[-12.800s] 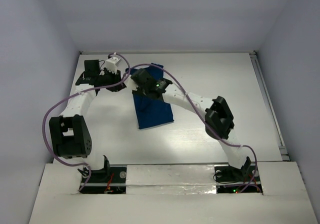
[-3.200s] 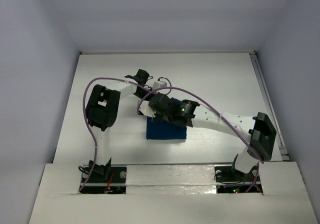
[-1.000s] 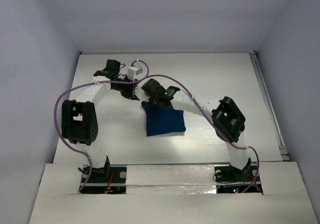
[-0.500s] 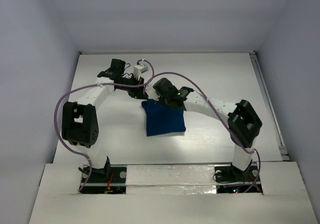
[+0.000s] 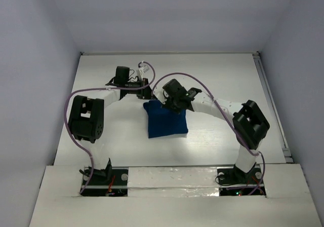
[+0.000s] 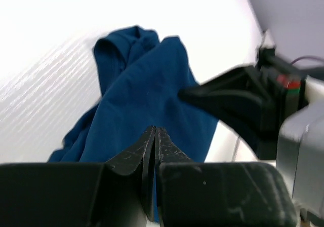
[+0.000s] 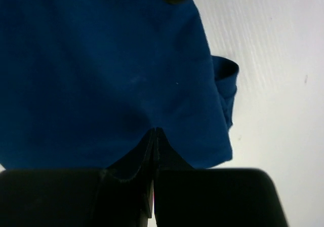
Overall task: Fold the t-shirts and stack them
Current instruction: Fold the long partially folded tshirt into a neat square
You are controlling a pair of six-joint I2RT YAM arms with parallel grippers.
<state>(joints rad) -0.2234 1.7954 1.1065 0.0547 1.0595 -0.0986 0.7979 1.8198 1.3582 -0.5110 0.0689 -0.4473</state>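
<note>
One navy-blue t-shirt (image 5: 167, 123) lies folded into a rough square in the middle of the white table; I see no other t-shirts. My right gripper (image 5: 167, 106) is at the far edge of the folded cloth, shut above it. In the right wrist view its closed tips (image 7: 154, 130) are above the blue fabric (image 7: 101, 65). My left gripper (image 5: 147, 91) hovers by the shirt's far-left corner with its jaws shut. In the left wrist view its tips (image 6: 154, 130) are pressed together over the rumpled t-shirt (image 6: 147, 80), and nothing shows between them.
The white table (image 5: 228, 80) is bounded by a rail at its right edge (image 5: 271, 105) and grey walls behind and at both sides. Purple cables loop above both arms. In the left wrist view the right gripper's black body (image 6: 238, 98) is close beside the left gripper.
The right gripper has closed above the shirt's far edge, and its elbow has swung right. The left gripper, shut throughout, has moved right toward the shirt's corner.
</note>
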